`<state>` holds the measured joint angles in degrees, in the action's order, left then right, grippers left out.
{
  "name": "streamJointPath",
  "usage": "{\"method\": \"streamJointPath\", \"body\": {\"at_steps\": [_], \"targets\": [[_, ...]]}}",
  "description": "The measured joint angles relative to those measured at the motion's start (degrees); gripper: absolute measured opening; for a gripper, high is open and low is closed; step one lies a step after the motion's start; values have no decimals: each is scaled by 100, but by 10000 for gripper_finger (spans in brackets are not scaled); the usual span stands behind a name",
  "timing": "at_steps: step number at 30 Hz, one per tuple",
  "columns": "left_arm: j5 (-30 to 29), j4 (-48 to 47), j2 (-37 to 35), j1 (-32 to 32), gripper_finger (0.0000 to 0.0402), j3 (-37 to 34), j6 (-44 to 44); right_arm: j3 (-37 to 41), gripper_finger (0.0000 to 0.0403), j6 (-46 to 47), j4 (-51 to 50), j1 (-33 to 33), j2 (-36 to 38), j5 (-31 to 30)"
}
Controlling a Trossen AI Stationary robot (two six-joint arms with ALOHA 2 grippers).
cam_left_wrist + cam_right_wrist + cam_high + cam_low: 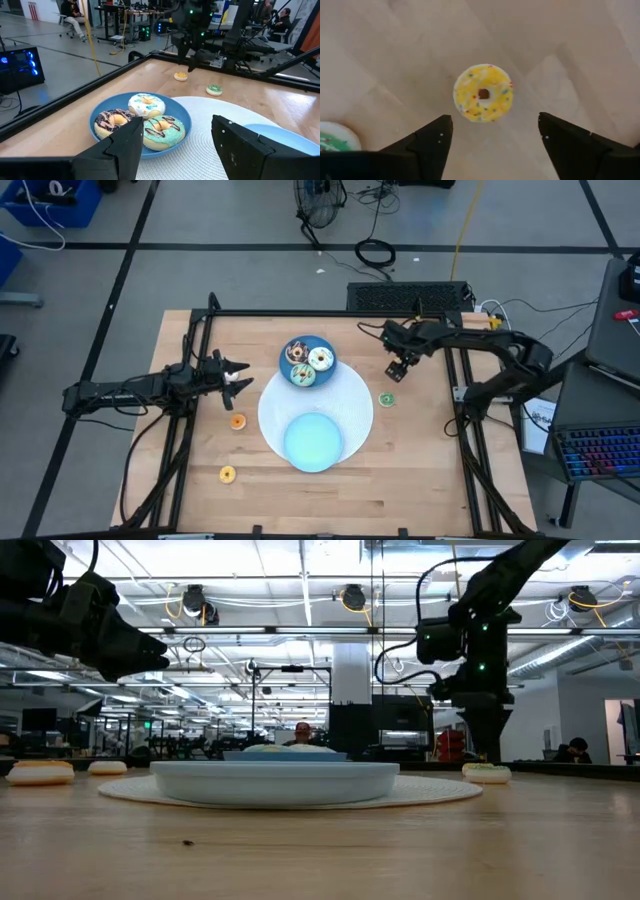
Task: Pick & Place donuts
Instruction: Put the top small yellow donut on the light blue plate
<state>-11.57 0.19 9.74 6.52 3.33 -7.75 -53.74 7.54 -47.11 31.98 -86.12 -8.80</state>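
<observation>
Three larger donuts, chocolate-sprinkled [112, 121], white-frosted [146, 105] and teal [162, 129], lie on a small blue plate [308, 362]. A tiny yellow donut [483, 93] lies flat on the wood, straight below my right gripper [493, 120], which is open and points down above it without touching. A tiny green donut [387, 399] lies beside it. An orange donut [237, 421] and another yellow donut [227, 474] lie on the table's left side. My left gripper [240, 380] is open, raised left of the small plate.
A round white placemat [350, 395] in the table's middle carries a larger light-blue plate [313, 442], and the small blue plate overlaps the mat's far edge. Black frame rails [190, 430] run along both sides of the table. Bare wood lies toward the near edge.
</observation>
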Motion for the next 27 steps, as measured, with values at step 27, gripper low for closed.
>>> {"method": "streamJointPath", "body": {"at_steps": [27], "targets": [[0, 0, 0, -2, 235, 0, 1, 500, 329, 186, 1027, 29, -382, 163]]}}
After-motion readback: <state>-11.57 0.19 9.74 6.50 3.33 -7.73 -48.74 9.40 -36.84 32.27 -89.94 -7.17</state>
